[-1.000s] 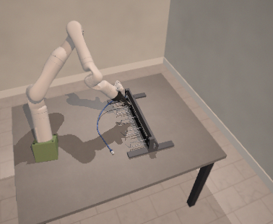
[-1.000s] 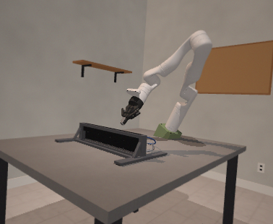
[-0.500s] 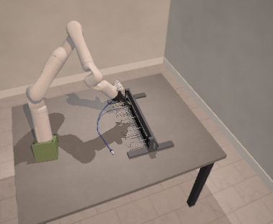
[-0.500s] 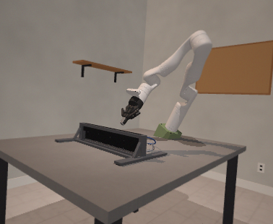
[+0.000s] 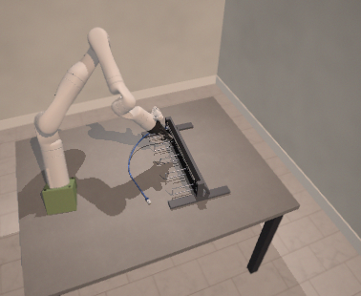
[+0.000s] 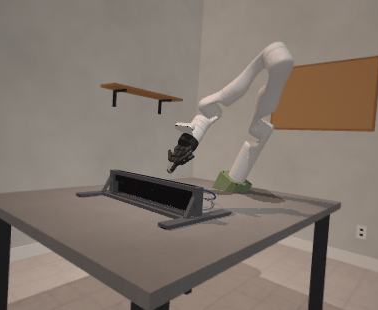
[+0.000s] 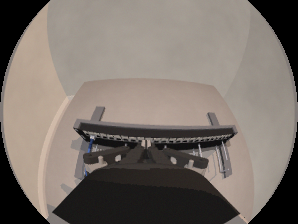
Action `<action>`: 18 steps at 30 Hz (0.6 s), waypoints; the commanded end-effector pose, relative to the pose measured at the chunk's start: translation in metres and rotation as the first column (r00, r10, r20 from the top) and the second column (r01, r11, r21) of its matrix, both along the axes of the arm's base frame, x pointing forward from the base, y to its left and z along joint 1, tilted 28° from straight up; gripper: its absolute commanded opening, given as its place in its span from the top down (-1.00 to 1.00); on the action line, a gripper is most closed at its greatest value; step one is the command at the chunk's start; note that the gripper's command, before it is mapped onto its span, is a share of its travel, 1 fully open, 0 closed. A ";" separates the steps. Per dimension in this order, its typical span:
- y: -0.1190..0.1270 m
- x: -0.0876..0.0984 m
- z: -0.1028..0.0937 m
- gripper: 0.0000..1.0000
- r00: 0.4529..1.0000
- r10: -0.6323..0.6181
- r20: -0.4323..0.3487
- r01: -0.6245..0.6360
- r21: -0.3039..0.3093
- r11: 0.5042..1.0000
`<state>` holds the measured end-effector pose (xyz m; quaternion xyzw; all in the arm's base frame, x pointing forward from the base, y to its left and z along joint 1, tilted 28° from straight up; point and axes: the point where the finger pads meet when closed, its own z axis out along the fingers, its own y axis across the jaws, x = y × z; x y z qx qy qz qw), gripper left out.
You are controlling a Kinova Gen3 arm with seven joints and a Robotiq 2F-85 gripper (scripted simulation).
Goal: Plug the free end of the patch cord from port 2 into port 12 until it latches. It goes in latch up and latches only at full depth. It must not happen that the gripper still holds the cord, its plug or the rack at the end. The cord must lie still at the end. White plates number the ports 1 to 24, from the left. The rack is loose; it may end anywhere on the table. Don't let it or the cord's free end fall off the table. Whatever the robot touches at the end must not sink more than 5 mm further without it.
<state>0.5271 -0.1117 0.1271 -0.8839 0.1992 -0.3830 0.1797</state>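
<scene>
Black two-finger gripper [image 5: 170, 137] [image 6: 171, 168] [image 7: 145, 145] by long dark-grey rack [image 5: 185, 152] [image 6: 155, 180] [image 7: 160, 131]: jaws closed, empty. Slim blue cord [image 5: 129, 164] [image 6: 209, 192] [image 7: 90, 146], robot side of rack: probably light, springy. Grip small whitish plug [image 5: 149, 201] by its sides.

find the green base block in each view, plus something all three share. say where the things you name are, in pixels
Top: green base block [image 5: 60, 200] [image 6: 228, 183] at the left, under the arm.
Exterior: right of centre, behind the rack, at the arm's foot.
Wrist: not in it.
Shared landmark: the dark rack [image 5: 186, 155] [image 6: 155, 182] [image 7: 155, 128].
</scene>
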 end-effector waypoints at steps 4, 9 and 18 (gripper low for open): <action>-0.001 0.000 0.001 1.00 1.000 -0.001 0.002 0.001 0.000 1.000; -0.001 0.000 0.001 1.00 1.000 -0.001 0.002 0.001 0.000 1.000; -0.001 -0.003 0.004 1.00 1.000 -0.001 0.002 0.001 0.000 1.000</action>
